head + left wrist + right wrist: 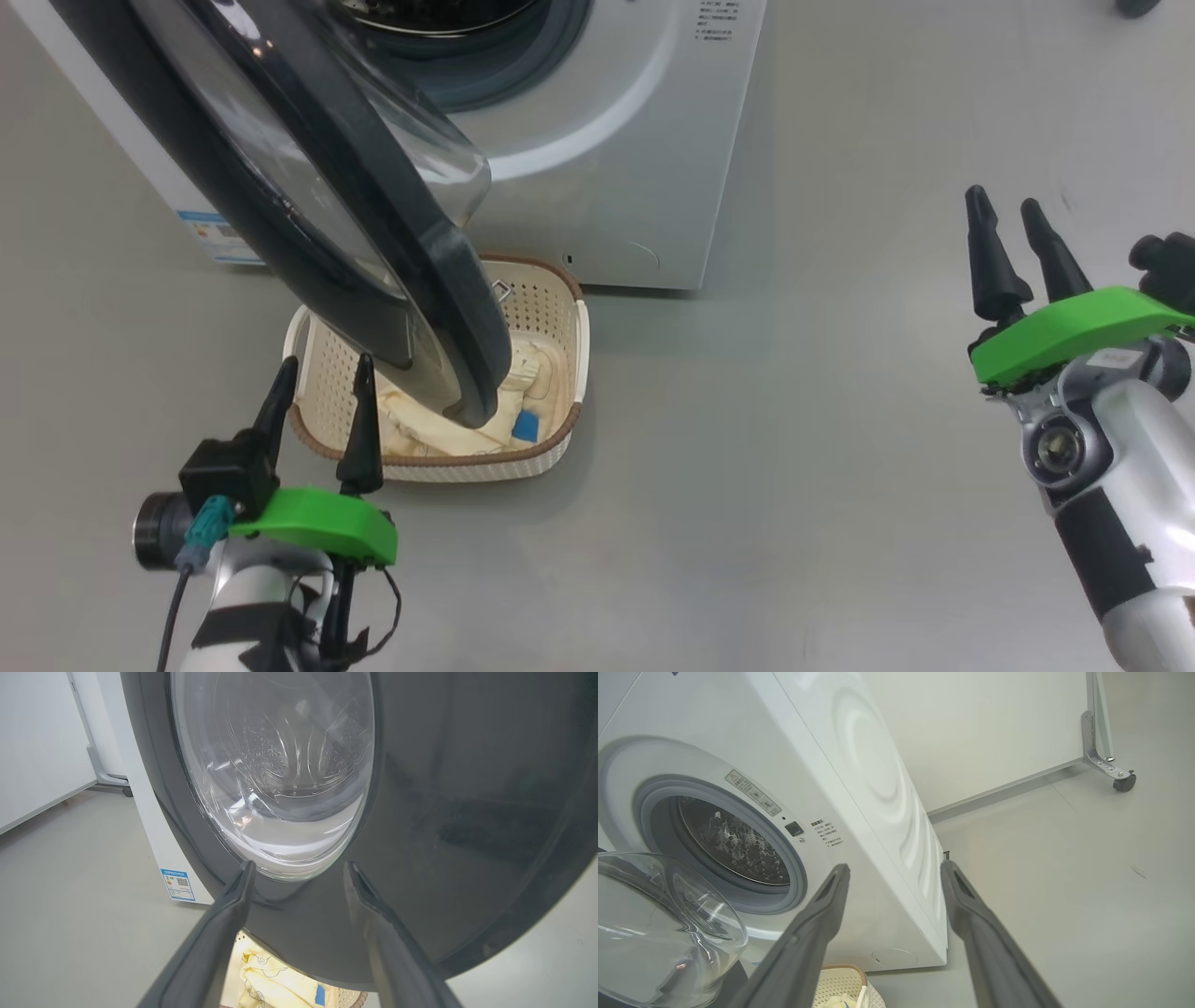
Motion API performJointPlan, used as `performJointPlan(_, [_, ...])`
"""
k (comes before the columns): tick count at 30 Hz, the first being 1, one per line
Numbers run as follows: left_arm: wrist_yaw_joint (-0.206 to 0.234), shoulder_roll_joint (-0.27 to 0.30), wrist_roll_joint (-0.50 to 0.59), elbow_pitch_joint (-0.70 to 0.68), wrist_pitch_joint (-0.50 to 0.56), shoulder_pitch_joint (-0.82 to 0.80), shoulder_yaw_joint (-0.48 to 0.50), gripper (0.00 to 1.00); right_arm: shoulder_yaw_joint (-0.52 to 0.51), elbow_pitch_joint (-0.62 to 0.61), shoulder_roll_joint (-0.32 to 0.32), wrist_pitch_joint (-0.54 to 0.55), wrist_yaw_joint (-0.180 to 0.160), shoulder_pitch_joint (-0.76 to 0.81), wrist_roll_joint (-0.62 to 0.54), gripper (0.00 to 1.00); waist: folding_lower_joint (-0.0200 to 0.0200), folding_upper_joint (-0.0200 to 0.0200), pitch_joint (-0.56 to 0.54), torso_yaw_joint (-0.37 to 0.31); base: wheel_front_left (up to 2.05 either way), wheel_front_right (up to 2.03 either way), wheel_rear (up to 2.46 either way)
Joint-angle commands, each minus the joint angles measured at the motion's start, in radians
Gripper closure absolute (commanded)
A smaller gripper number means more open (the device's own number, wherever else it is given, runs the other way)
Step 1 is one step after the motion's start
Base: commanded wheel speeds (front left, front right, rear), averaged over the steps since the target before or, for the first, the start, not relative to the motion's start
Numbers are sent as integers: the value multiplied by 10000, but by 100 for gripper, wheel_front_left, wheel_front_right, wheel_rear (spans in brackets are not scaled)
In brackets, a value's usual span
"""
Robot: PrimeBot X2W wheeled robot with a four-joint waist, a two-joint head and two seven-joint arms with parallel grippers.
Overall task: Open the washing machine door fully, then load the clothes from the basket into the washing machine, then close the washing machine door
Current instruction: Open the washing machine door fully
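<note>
Jaws of the left gripper (327, 362) are noted spread wide with nothing between them. Jaws of the right gripper (1003, 198) are likewise spread and empty.

Left gripper is placed at lower left of the head view, its dark fingers overlapping the near left corner of the small cream perforated plastic basket (485, 464) with its brown rim. In the left wrist view it is aimed at the lower outer rim of the large round washing machine door (467, 812), glossy black with a bulging clear glass window. Contact cannot be told.

Right gripper is held at the right edge of the head view over the plain grey floor (794, 420), well apart from the big white front-loading washing machine (597, 168). In the right wrist view the machine's front right corner is framed between its fingers.

Door is found partly open, swung from upper left towards centre of the head view, and part of the basket is covered by it. Basket is set on the floor just before the machine's front.

Pale yellow soft clothes (420, 434) with a bright blue patch are heaped inside the basket and half hidden by the door rim.

Perforated steel drum (733, 844) and grey rubber gasket (796, 882) are seen at left of the right wrist view.
</note>
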Motion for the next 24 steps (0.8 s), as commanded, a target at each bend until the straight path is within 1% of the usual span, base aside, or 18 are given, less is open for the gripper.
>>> performJointPlan(1, [-30, 303, 2, -249, -69, -62, 387, 0, -322, -361, 109, -108, 104, 130, -749, 0, 1, -1, -169, -135, 0, 0, 0])
performJointPlan(4, [-31, 331, -4, -217, -69, 50, 415, 0, -1167, -750, 460, -113, 104, 667, -2125, 0, 1, -1, -312, -228, 0, 0, 0])
performJointPlan(7, [-31, 345, -12, -195, -69, 120, 432, 0, -1773, -1186, 825, -115, 104, 1230, -3313, 0, 1, -1, -407, -293, 0, 0, 0])
performJointPlan(13, [-32, 373, -42, -138, -69, 261, 449, 0, -2315, -2046, 1446, -116, 104, 2305, -5047, 0, 1, -1, -591, -391, 0, 0, 0])
performJointPlan(15, [-32, 387, -57, -120, -69, 320, 467, 0, -2388, -2313, 1609, -117, 104, 2627, -5433, 0, 1, -1, -649, -427, 0, 0, 0])
performJointPlan(16, [-32, 387, -57, -120, -69, 320, 467, 0, -2388, -2313, 1609, -117, 104, 2627, -5433, 0, 1, -1, -649, -427, 0, 0, 0])
performJointPlan(18, [-32, 415, -75, -108, -69, 406, 514, 0, -2439, -2648, 1796, -8, 104, 3046, -5889, 0, 1, -1, -719, -495, 0, 0, 0])
performJointPlan(24, [-32, 438, -80, -93, -69, 565, 594, 0, -2525, -3275, 1978, 272, 104, 3749, -6588, 0, 1, -1, -870, -577, 0, 0, 0])
